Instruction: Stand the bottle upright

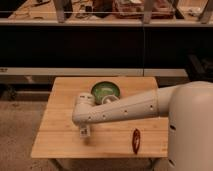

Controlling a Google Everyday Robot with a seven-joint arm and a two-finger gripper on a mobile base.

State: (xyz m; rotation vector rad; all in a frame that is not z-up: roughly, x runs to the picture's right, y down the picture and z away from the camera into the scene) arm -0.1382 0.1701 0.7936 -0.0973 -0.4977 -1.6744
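Observation:
My gripper [85,131] points straight down at the wooden table [55,135], left of centre and close to the board, and it is shut. A small whitish shape shows at its tip. I cannot tell whether that is only the gripper or something in it. No bottle shows as a separate thing; my white arm [125,109] crosses the table from the right and hides the part behind it.
A green bowl [106,90] stands at the back middle of the table, just behind my arm. A small dark red object [135,140] lies near the front right edge. A dark shelf front runs behind the table, and bare floor lies to the left.

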